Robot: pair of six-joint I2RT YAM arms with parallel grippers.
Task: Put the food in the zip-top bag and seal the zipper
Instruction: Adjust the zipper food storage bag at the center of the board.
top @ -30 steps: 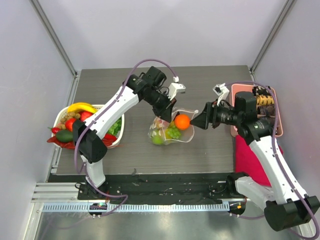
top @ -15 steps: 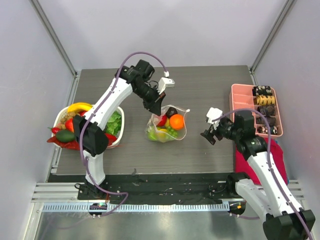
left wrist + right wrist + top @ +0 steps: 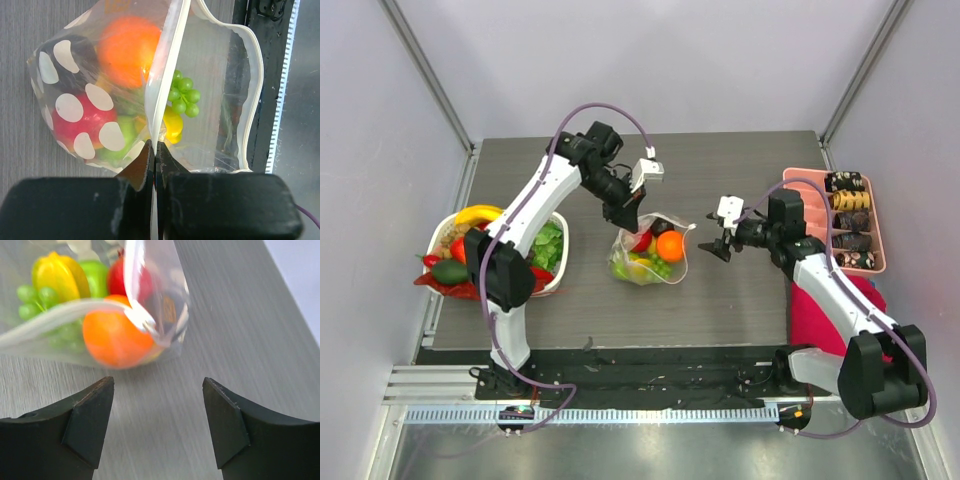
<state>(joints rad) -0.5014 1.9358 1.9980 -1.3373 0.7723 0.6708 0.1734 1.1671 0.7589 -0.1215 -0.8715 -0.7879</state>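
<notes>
The zip-top bag point(image 3: 650, 255), clear with white dots, lies mid-table with its mouth open. Inside are an orange point(image 3: 127, 50), a red fruit point(image 3: 80, 120), green grapes point(image 3: 184, 95) and a yellow fruit point(image 3: 172, 125). My left gripper point(image 3: 156, 147) is shut on the bag's rim, pinching the white zipper point(image 3: 167, 65) strip at the far side of the bag point(image 3: 628, 215). My right gripper point(image 3: 718, 245) stands open and empty just right of the bag, fingers apart over bare table point(image 3: 157, 385), facing the orange point(image 3: 115, 337) through the plastic.
A white basket point(image 3: 560, 285) at the left holds a banana point(image 3: 483, 213), leafy greens and red pieces. A pink tray point(image 3: 790, 190) of rolled, patterned socks sits at the right edge. A red cloth point(image 3: 820, 310) lies under the right arm.
The orange that was at my right gripper's tips now lies inside the bag. My right gripper opened slightly and came lower. My left gripper, still pinching the rim, shifted slightly left.
</notes>
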